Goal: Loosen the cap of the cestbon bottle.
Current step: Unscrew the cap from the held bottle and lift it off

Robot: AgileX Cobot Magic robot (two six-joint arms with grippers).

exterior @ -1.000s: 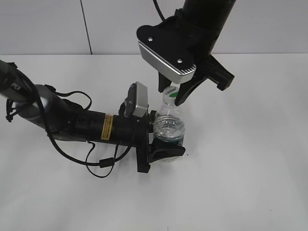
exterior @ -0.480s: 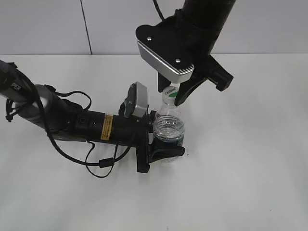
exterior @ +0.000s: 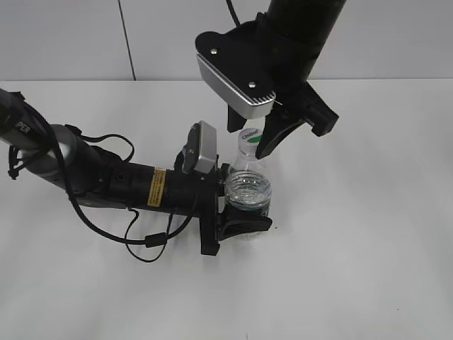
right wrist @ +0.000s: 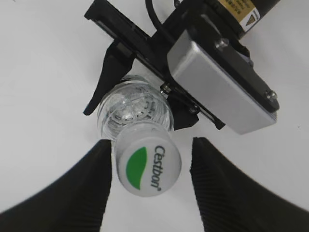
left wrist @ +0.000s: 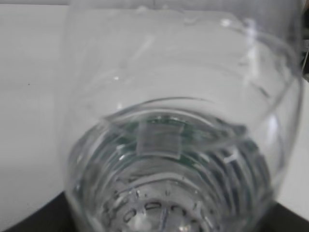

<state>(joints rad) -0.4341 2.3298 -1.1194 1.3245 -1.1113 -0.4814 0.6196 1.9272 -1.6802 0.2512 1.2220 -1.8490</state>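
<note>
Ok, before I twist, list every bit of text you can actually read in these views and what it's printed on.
"Cestbon" on the top of the cap, beside its green patch.
"ER", the end of a cut-off word, on the left arm's grey link.
Yellow sticker on the left arm: print too small to read.
Yellow warning label in the right wrist view: too blurred to read.
The cestbon bottle: label text unreadable through the water.

Looks like a robotics lab: bare white table [exterior: 368,248], plain panelled wall [exterior: 71,39] behind it, cabled arms.
</note>
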